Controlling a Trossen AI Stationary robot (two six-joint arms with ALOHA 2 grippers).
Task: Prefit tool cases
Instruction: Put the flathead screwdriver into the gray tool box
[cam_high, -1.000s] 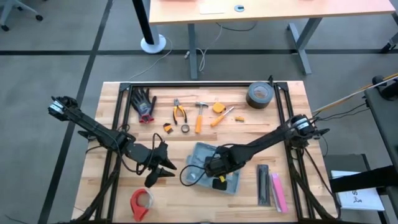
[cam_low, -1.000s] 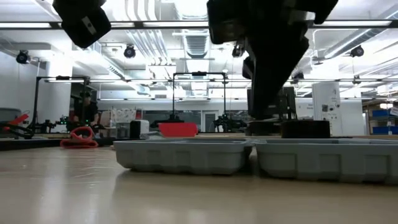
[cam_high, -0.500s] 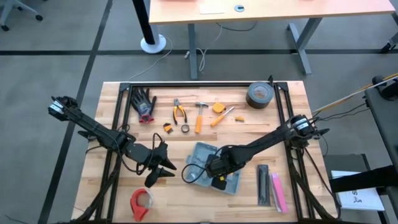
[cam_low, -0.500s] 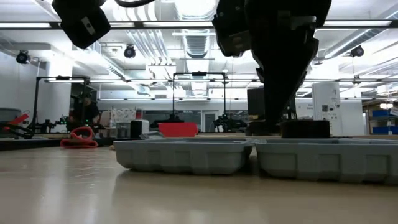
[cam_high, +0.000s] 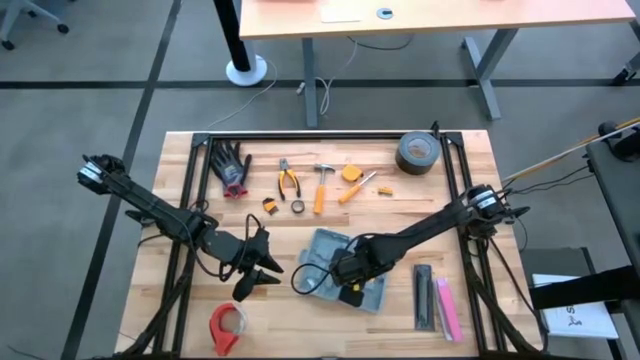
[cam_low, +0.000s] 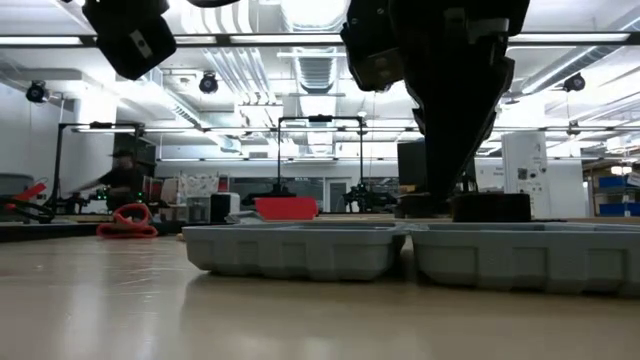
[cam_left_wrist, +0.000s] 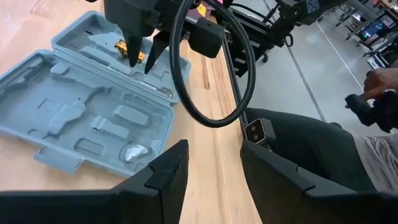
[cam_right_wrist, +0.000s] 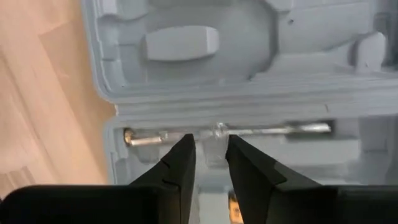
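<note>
The blue-grey tool case (cam_high: 322, 246) lies open and flat on the table, showing its moulded tray with tool-shaped slots (cam_left_wrist: 74, 112) (cam_right_wrist: 249, 37) (cam_low: 300, 250). A thin metal rod (cam_right_wrist: 280, 129) lies in a long slot, and a small yellow-black item (cam_left_wrist: 126, 46) sits in the tray. My right gripper (cam_high: 345, 272) (cam_left_wrist: 142, 62) (cam_right_wrist: 210, 158) points down into the case, open by a narrow gap, its tips astride the rod's middle. My left gripper (cam_high: 265, 270) (cam_left_wrist: 214, 162) hovers open just left of the case. My right gripper comes from above, pointing down, with one fingertip (cam_right_wrist: 183, 155) on each side of the rod's middle (cam_right_wrist: 214, 132) in its slot. Whether the tips touch the rod or the tray, I cannot tell. The rod lies flat in the case.
A black cable loop (cam_left_wrist: 211, 74) hangs by the right arm over the case's edge. A red tape roll (cam_high: 227, 325) lies near-left; black (cam_high: 425, 297) and pink (cam_high: 447, 308) bars lie right of the case. Gloves (cam_high: 232, 165), pliers (cam_high: 289, 180), a hammer (cam_high: 322, 185) and duct tape (cam_high: 417, 152) line the far side.
My right gripper has shifted a little sideways above the case's tray, still pointing down. The case has stayed where it was. A person far back in the room has moved.
</note>
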